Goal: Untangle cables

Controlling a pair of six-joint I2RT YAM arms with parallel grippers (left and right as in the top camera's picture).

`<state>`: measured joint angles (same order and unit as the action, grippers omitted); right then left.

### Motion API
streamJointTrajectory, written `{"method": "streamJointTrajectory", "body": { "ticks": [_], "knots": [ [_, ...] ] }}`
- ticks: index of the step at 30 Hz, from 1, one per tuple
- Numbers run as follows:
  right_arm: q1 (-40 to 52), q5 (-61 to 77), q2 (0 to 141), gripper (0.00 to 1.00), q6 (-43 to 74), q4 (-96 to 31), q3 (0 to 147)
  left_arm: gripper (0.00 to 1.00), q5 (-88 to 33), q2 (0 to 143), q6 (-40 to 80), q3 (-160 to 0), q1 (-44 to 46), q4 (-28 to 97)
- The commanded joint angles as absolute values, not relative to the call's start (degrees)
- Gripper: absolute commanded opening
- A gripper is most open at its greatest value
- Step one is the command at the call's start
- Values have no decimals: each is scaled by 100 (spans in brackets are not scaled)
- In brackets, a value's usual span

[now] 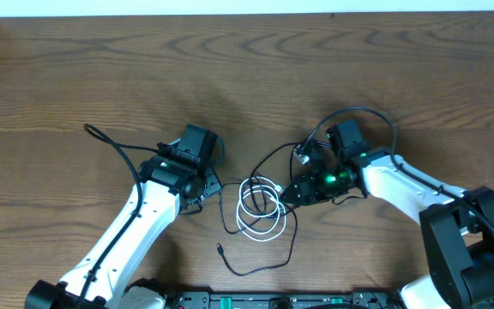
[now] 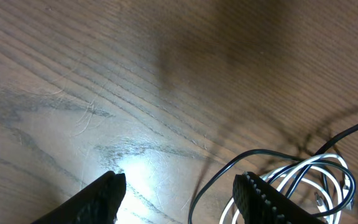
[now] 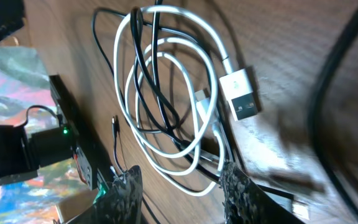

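A white cable point(image 1: 261, 235) lies coiled at the table's middle, with a black cable point(image 1: 294, 240) threaded through its loops. The black cable's tail ends in a small plug point(image 1: 219, 250) toward the front. My left gripper point(image 1: 206, 190) is open just left of the coil. In the left wrist view point(image 2: 179, 193) a loop of the black cable point(image 2: 211, 183) lies between the fingers and the white cable point(image 2: 309, 171) lies beyond the right finger. My right gripper point(image 1: 290, 193) is open at the coil's right edge. In the right wrist view point(image 3: 182, 193) the white coil point(image 3: 166, 152) lies between its fingers, and a white USB plug point(image 3: 241, 93) shows.
The wooden table point(image 1: 247, 77) stretches far back to a white wall edge. A thick black arm wire point(image 1: 110, 146) loops out left of the left arm, and another point(image 1: 358, 112) arches over the right wrist. The robot base rail point(image 1: 273, 300) runs along the front edge.
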<state>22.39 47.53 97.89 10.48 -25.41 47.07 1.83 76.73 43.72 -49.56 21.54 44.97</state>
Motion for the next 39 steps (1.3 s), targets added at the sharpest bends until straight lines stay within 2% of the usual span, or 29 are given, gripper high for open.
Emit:
{"method": "streamJointTrajectory", "body": {
  "ticks": [1, 17, 36, 39],
  "knots": [
    [2453, 4174, 9784, 38, 1758, -2486, 4709, 61, 213, 7695, 4425, -5085, 2152, 4512],
    [3216, 2731, 9786, 40, 2440, -1962, 4707, 61, 196, 7695, 4425, -5085, 2152, 4517],
    [3701, 2434, 9876, 22, 2766, -1743, 4703, 61, 196, 7695, 4425, -5085, 2152, 4582],
    [3736, 2434, 9963, 14, 2808, -1732, 4703, 61, 196, 7695, 4423, -5085, 2152, 4582]
  ]
}}
